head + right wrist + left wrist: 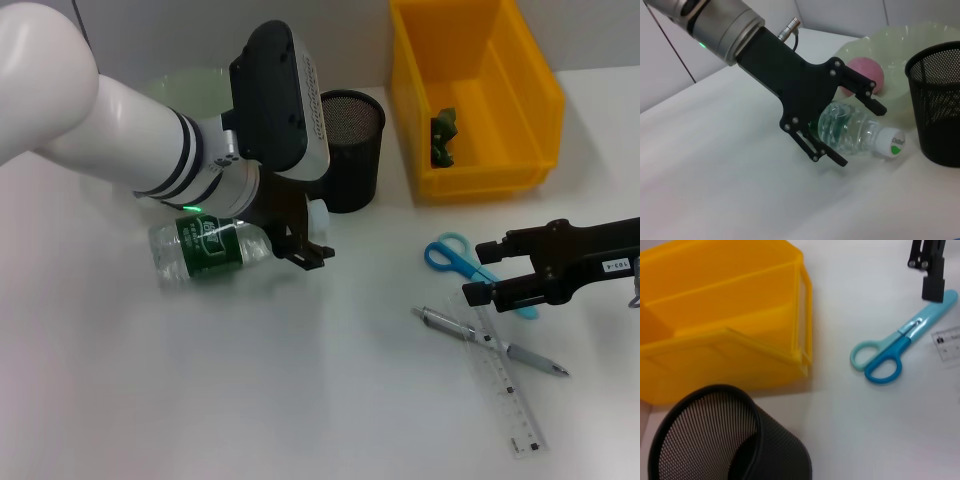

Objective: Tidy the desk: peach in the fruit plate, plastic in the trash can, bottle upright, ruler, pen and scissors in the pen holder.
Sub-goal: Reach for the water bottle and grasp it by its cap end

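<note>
1. Clear bottle (205, 250), green label, white cap (890, 143).
2. Pink peach (867, 75) in pale green plate (910, 42).
3. Black mesh pen holder (352, 150).
4. Yellow bin (520, 150).
5. Blue and teal scissors (900, 340).
6. Silver pen (490, 342), clear ruler (508, 385).
7. White counter (300, 400).
8. Black left end effector (860, 125).

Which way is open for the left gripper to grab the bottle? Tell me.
Probably yes, straight on: the left gripper has its open fingers either side of the lying bottle, with nothing between them.

You have the bottle (205, 248) lying on its side left of the pen holder (351, 148), the bin (470, 95) to its right; nearer you, the pen (490, 341) crosses the ruler (508, 380) (scissors (462, 263) just behind).
</note>
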`<state>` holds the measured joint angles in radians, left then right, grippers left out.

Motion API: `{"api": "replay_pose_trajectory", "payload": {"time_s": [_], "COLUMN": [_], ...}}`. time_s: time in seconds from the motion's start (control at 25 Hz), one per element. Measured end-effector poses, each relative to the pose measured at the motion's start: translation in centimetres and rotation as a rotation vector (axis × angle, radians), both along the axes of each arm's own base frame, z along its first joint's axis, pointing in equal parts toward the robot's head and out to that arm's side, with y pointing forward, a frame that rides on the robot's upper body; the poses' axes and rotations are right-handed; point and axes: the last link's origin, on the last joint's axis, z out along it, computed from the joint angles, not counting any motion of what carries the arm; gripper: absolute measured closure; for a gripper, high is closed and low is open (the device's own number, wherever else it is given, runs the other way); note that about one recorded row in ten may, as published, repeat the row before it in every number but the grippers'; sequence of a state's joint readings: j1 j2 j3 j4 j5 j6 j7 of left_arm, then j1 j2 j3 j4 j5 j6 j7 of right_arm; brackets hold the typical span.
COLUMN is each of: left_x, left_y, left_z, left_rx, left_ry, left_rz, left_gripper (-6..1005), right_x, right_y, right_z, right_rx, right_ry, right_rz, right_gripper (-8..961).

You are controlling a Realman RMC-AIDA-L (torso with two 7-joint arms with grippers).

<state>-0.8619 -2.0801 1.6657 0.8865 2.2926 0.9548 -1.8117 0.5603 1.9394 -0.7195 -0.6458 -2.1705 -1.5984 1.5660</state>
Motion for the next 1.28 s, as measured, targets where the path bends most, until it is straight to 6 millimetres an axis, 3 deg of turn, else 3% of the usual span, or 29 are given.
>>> {"api": "replay_pose_trajectory", "payload": {"time_s": [1.28], "left_x": [-1.3], "left_y": [0.0], "left_z": [-0.3], "left_rx": [0.034], "left_ry": [0.068], "left_rz": [-0.019], "left_gripper": [169], "right_x": [0.1], "right_y": [-0.1], "right_z": [0.0], "right_rx": [0.000], "right_ry": [0.003], "right_rz": [-0.008], "right_gripper": [176]}}
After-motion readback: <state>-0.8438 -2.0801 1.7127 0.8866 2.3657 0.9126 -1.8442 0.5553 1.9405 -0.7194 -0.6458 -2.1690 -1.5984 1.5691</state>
